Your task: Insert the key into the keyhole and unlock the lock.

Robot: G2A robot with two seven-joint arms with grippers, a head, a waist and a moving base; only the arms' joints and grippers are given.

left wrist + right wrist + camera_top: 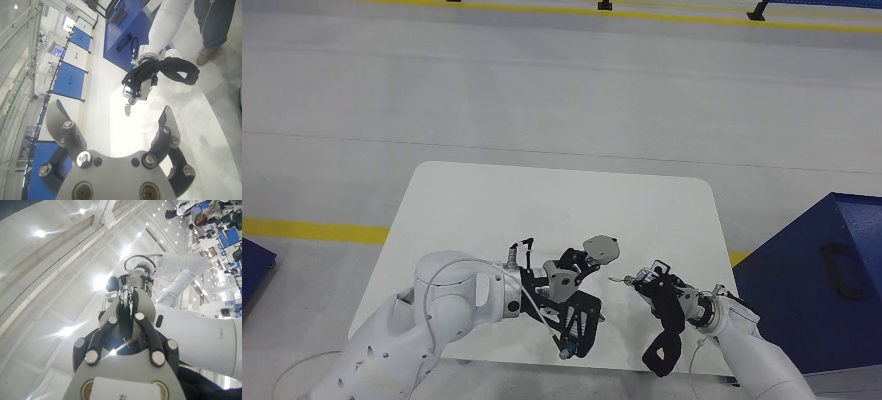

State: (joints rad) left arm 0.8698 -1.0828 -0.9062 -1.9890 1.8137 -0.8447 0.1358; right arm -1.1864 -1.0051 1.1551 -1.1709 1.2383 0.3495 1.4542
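Lock above white table; grey floor

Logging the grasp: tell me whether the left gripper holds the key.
No. The left gripper is open and empty; the key hangs by the lock in the right gripper.
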